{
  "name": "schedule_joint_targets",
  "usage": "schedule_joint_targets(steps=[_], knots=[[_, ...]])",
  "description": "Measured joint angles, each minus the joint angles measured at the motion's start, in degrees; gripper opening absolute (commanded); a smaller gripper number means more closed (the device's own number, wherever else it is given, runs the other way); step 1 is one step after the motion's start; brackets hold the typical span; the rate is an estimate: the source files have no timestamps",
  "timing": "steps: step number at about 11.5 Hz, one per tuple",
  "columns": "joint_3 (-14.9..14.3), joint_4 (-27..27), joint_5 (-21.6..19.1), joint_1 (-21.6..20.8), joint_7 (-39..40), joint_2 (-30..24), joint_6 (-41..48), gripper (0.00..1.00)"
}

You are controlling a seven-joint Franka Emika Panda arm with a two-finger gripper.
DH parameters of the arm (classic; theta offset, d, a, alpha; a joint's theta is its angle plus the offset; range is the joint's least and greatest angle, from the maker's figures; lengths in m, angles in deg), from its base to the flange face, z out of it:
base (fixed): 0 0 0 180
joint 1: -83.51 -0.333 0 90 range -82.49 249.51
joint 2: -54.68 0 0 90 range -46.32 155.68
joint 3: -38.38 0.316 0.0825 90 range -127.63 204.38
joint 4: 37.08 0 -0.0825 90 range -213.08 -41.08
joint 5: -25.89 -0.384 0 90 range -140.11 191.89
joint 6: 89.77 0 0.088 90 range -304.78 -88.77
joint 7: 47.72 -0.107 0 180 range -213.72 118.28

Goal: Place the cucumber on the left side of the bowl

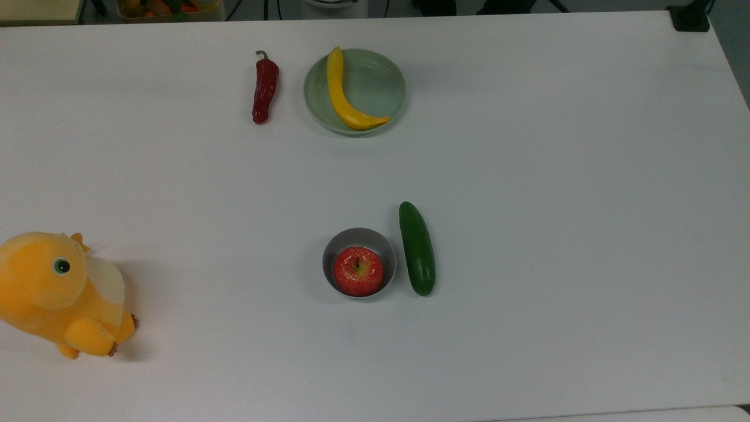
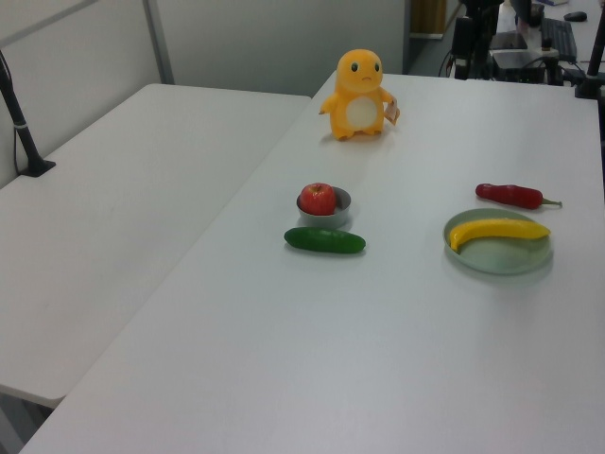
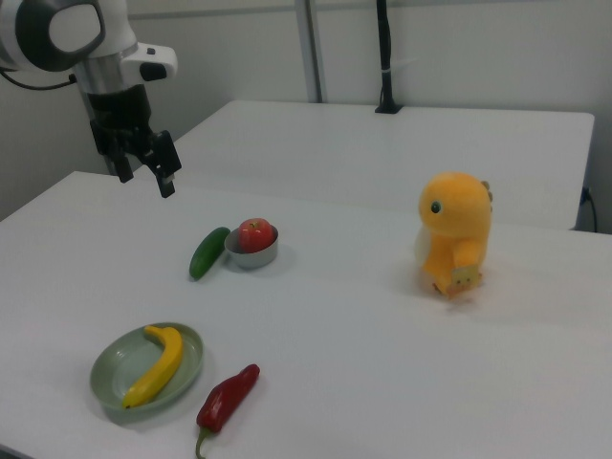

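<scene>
The dark green cucumber (image 1: 416,248) (image 2: 324,240) (image 3: 208,252) lies flat on the white table, close against the small grey metal bowl (image 1: 360,232) (image 2: 342,199) (image 3: 253,256). It is on the top view's right of the bowl and on the right view's left of it. A red apple (image 1: 358,271) sits in the bowl. My gripper (image 3: 145,182) hangs in the air, open and holding nothing. It is up and to the right view's left of the cucumber, well apart from it.
A pale green dish (image 1: 381,76) (image 3: 115,378) holds a curved yellow fruit (image 1: 343,94). A red chilli (image 1: 265,88) (image 3: 228,397) lies beside it. A yellow plush toy (image 1: 58,293) (image 2: 359,95) (image 3: 454,234) stands at the top view's left edge.
</scene>
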Motion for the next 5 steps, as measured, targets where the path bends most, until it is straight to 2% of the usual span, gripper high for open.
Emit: schedule_joint_targets(steps=[5], knots=[[-0.11, -0.43, -0.09, 0.02, 7.27, 2.04, -6.38, 1.0]])
